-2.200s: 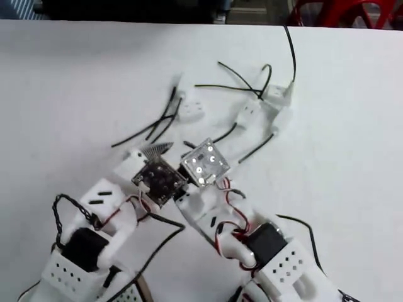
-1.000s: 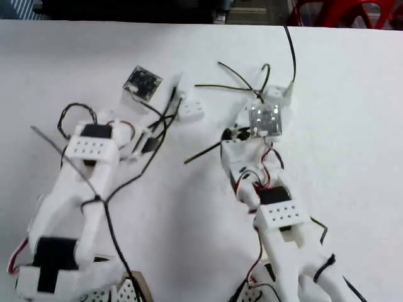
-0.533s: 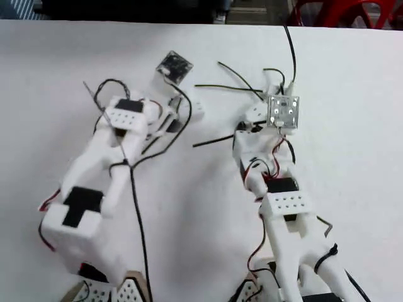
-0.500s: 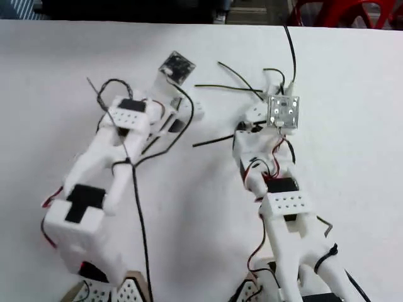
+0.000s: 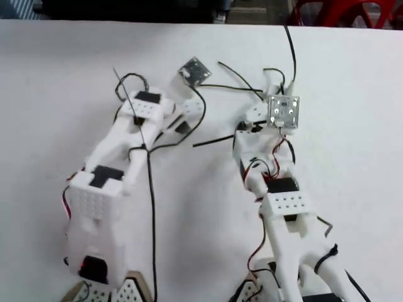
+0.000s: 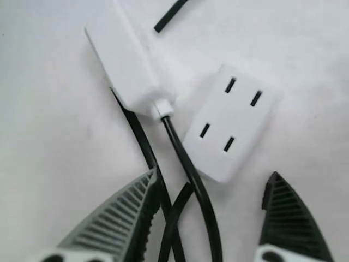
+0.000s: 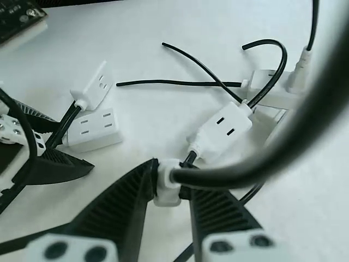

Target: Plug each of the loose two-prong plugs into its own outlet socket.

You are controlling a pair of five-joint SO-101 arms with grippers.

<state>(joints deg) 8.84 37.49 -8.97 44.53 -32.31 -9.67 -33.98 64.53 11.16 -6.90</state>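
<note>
L claw (image 6: 212, 178) astride cords (image 6: 184, 162) nr socket (image 6: 229, 123)

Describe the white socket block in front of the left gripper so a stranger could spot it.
On the table, look just ahead of the open left gripper. The socket block lies flat there among black cables, beside a narrower white block. It alone shows four slots, in two pairs, on its top face.
</note>
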